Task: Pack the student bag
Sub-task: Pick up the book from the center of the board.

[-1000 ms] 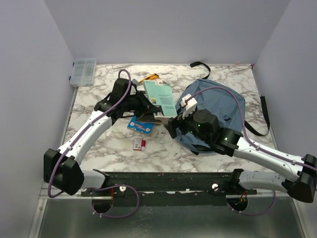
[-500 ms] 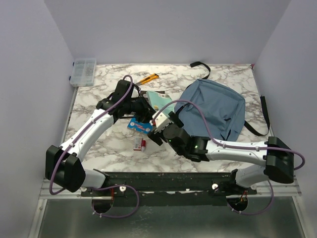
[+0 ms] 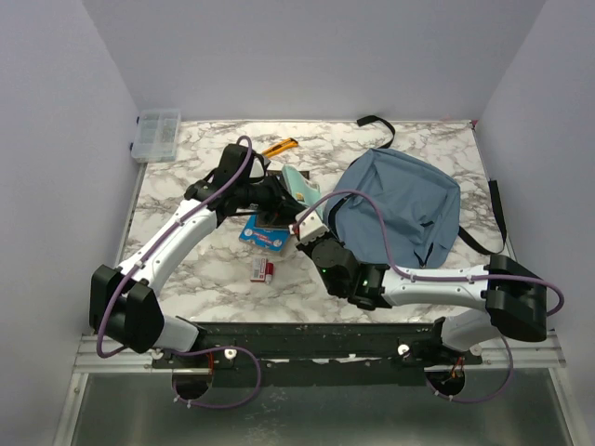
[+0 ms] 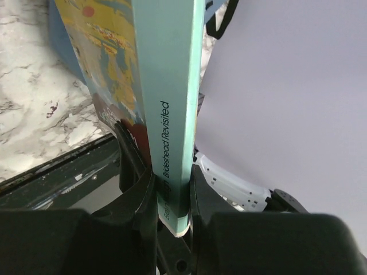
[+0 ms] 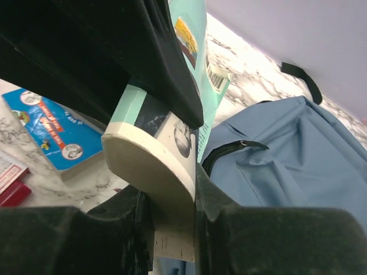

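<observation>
**Two grippers are holding one teal book**

The left gripper (image 4: 172, 197) is squeezing the spine of a thin teal paperback book (image 4: 166, 69). Its two black fingers are pressing on both sides of the book. The right gripper (image 5: 172, 215) is pinching the near bottom corner of the same book. The cream page edges are sitting tight between its fingers. The book is standing up on its edge over the middle of the white marble table (image 3: 186, 269).

The big soft dusty-blue fabric backpack (image 3: 400, 209) is lying on the right side of the table, just to the right of the book. A dark zipper line is showing on the side facing the book. Its black straps are trailing off at the far edge and the right edge.

A flat blue packet with a red stripe (image 3: 265, 236) is lying on the table just near of the book. A small red and white thing (image 3: 263, 269) is lying a little nearer still. A clear plastic box (image 3: 156, 135) is sitting in the far left corner. An orange and yellow tool (image 3: 279, 147) is lying far back, behind the left gripper.
</observation>
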You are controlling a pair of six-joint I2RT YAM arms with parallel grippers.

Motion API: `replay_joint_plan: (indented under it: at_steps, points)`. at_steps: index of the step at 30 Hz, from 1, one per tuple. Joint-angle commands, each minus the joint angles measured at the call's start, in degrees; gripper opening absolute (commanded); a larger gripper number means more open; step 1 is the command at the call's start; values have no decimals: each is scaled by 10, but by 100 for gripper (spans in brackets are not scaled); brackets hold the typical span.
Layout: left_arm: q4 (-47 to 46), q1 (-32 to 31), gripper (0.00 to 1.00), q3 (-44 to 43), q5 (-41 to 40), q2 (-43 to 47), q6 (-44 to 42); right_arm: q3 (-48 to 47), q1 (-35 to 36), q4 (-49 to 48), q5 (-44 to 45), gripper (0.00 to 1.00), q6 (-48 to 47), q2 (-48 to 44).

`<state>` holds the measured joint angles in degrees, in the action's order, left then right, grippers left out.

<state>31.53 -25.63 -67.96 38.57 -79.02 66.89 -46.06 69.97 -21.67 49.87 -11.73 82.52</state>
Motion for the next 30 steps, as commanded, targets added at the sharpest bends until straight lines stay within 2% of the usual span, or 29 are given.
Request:
replay_joint_plan:
  at_steps: [1, 3, 4, 7, 8, 10, 11, 13, 14, 18, 22, 25, 30]
  points:
    - [-89, -6, 0, -45, 105, -6, -29, 21, -4, -37, 46, 1, 39, -22]
    - [-98, -5, 0, -55, 98, 0, -60, 37, -5, -30, 39, 1, 57, -42]
    - [-101, -3, 3, -58, 96, 3, -75, 38, -9, -11, 31, 1, 75, -50]
    - [-96, -1, 36, -71, 84, 11, -113, 0, -52, 138, -46, 1, 190, -74]
    - [-90, 1, 42, -75, 76, 13, -127, -9, -65, 179, -83, 1, 215, -81]
    - [-71, 3, 57, -85, 43, 23, -165, -19, -85, 231, -152, 1, 253, -103]
    - [-58, 3, 66, -92, 23, 30, -193, -22, -94, 251, -191, 1, 267, -116]
    - [-33, 3, 91, -109, -22, 49, -246, -26, -108, 284, -252, 1, 290, -141]
    - [-24, 3, 98, -115, -48, 64, -267, -29, -113, 298, -275, 1, 300, -156]
    - [-20, 3, 98, -128, -111, 121, -360, -38, -145, 348, -395, 1, 331, -220]
    - [-56, 4, 98, -108, -155, 183, -417, -57, -190, 368, -598, 1, 361, -278]
    - [-97, 5, 96, -87, -98, 213, -458, -105, -205, 390, -703, 1, 392, -287]
    - [-124, 6, 98, -96, 103, 201, -473, -163, -205, 377, -833, 1, 424, -285]
